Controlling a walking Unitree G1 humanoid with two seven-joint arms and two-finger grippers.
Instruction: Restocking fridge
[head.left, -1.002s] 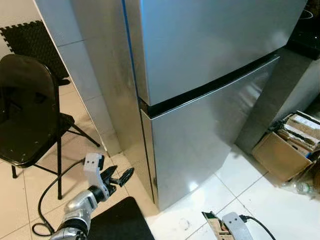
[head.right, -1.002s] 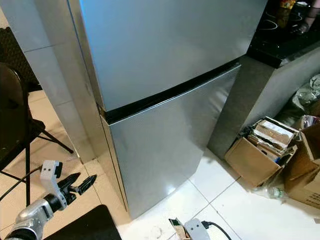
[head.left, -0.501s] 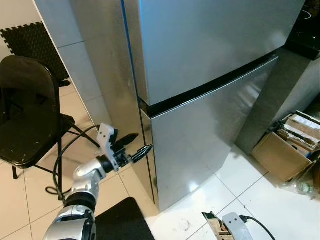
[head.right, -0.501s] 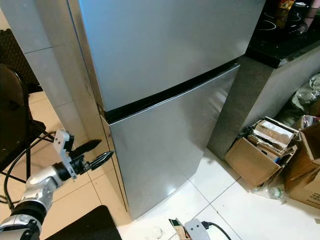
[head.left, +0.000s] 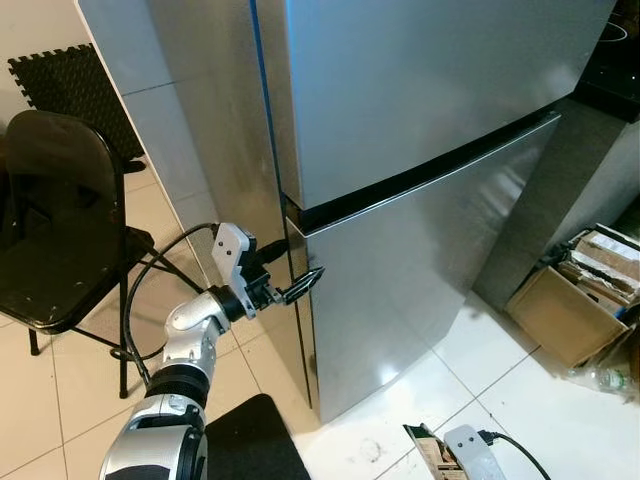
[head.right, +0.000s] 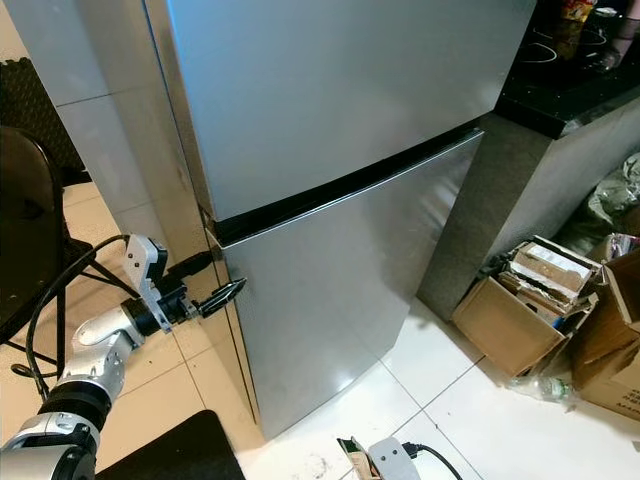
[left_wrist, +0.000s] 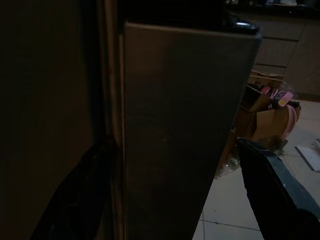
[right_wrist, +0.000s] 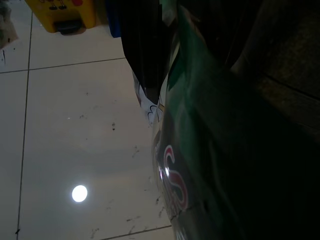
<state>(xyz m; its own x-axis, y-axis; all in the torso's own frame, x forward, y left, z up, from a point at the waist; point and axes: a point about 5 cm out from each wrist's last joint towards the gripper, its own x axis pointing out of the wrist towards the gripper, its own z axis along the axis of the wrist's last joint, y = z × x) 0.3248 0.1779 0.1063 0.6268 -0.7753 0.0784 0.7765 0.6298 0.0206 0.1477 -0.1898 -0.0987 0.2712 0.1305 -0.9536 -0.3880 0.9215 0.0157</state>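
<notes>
The tall two-door stainless-steel fridge (head.left: 420, 150) is standing shut, and the left gripper (head.left: 290, 272) is reaching its left front corner just below the black seam between the doors. Its two black fingers (head.left: 305, 284) are spread wide, straddling the edge of the lower grey door (left_wrist: 185, 135): one is lying along the fridge's side panel, the other sitting in front of the door face.

Behind the gripper, a black cable (head.left: 150, 290) is looping off the silver left arm (head.left: 190, 345). Further back on that side a black folding chair (head.left: 55, 230) is standing on the beige tiled floor (head.left: 70, 390), with a black mat (head.left: 250, 440) below the arm.

Past the fridge's far side, open brown cardboard boxes (head.left: 575, 290) of paper are sitting beside a dark counter (head.right: 580, 75).

The right gripper's state cannot be told; its wrist view is showing a dark green plastic packet with a red-and-white logo (right_wrist: 200, 165) close against the lens.
</notes>
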